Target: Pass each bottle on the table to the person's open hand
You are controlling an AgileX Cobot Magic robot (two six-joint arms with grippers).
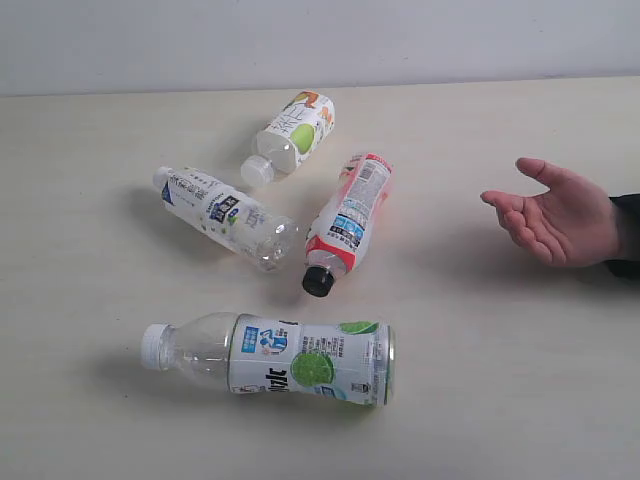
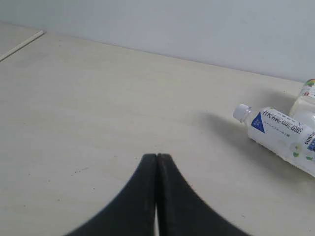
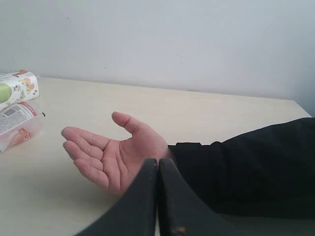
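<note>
Four bottles lie on their sides on the pale table, none of them held. The large lime-label bottle is nearest, stretched left to right with its white cap at the left end. Farther back, near the middle, the red-label bottle points its black cap toward the near side. Just left of it, the blue-and-white-label bottle lies at a slant, cap to the far left and base just beside the red one's neck; whether they touch I cannot tell. Farthest off is the short green-apple bottle, its white cap aimed near-left, close to the blue-and-white one. On the right, well apart from all four, a person's hand is open with the palm turned up and the fingers pointing left, a black sleeve behind the wrist. The left claw has its two black fingers pressed together with nothing between them, over bare table — the blue-and-white bottle lies some way beyond it. The right claw is likewise squeezed together and empty, with the open hand just beyond its tips.
</note>
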